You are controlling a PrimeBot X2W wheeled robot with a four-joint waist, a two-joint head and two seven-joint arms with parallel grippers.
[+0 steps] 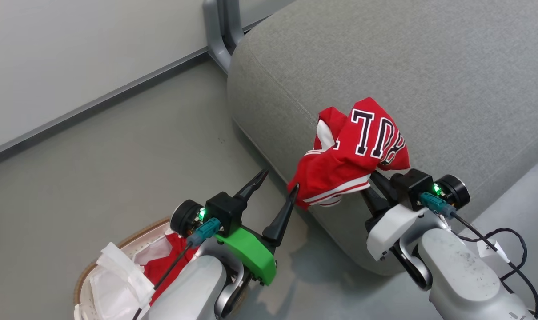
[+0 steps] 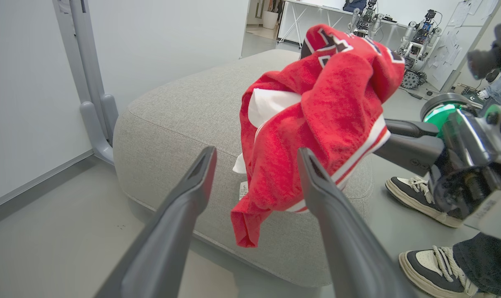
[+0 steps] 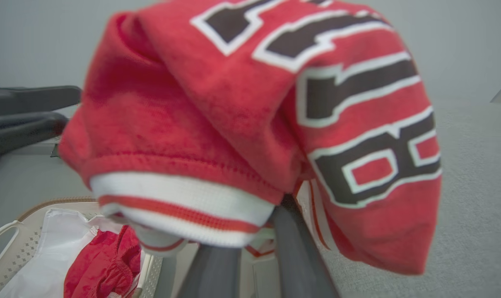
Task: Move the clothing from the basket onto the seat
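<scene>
The jersey [image 1: 353, 151] hangs bunched from the right gripper [image 1: 378, 189], jaws clenched on its hem, at frame centre by the near edge of the seat [image 1: 429, 66], whose cushion stretches to the upper right; the left gripper [image 1: 280, 180] hovers beside, jaws released, with the shorts [image 1: 171, 262] in the basket [image 1: 86, 275] at lower left.

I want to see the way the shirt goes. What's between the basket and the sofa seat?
In the head view, bare grey floor lies between the basket and the seat. The robot's open left hand hangs above it.
</scene>
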